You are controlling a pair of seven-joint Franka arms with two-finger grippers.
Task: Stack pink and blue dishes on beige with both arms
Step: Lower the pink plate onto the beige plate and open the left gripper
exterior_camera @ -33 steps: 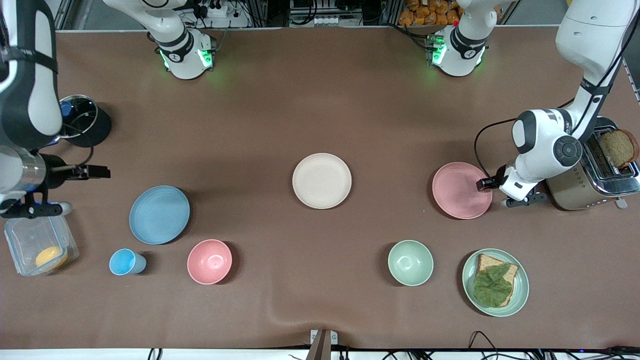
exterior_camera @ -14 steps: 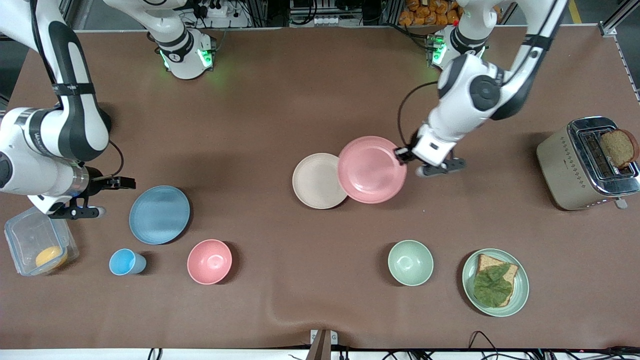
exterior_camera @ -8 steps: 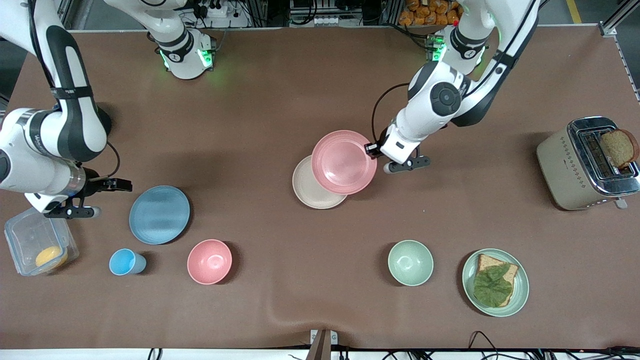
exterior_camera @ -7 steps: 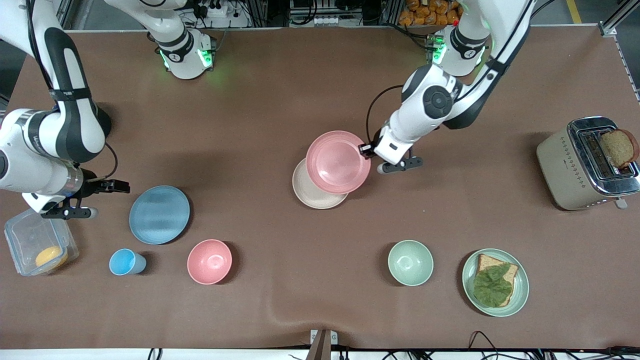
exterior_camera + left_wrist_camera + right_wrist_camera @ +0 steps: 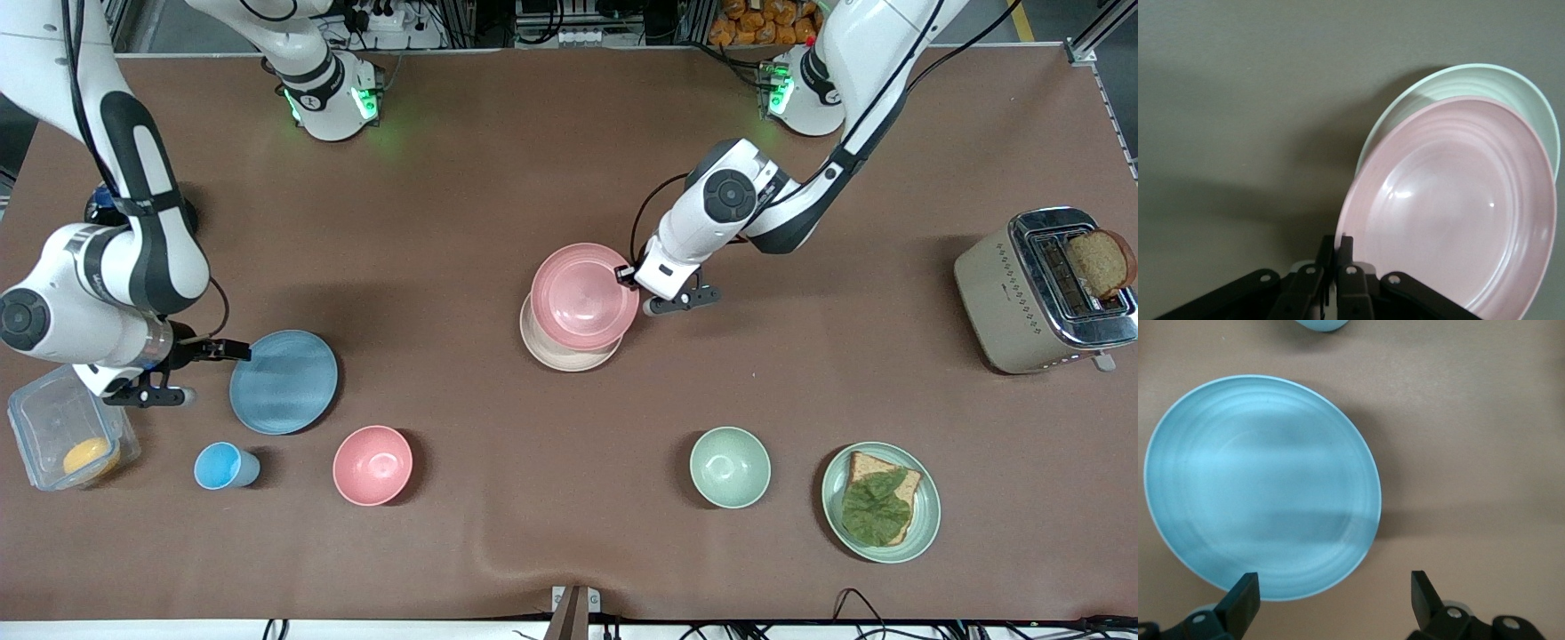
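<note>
- Jaws of the left gripper (image 5: 627, 275), clenched on the rim of the pink plate (image 5: 584, 296), hold it over the beige plate (image 5: 565, 356) at mid-tabletop (image 5: 498, 178).
- Jaws of the right gripper (image 5: 233, 350), released, sit at the rim of the blue plate (image 5: 284, 382), which lies flat toward the right arm's end.

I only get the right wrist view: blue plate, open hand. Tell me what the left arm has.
Observer: The left hand is shut on the rim of the pink plate.
Operator: Say where that plate is.
Observer: Over the beige plate, off-centre; a beige crescent shows on the side nearer the front camera.
Operator: Name what else lies by my blue plate.
Observer: A pink bowl, nearer the camera than the blue plate and toward the left arm's end.
</note>
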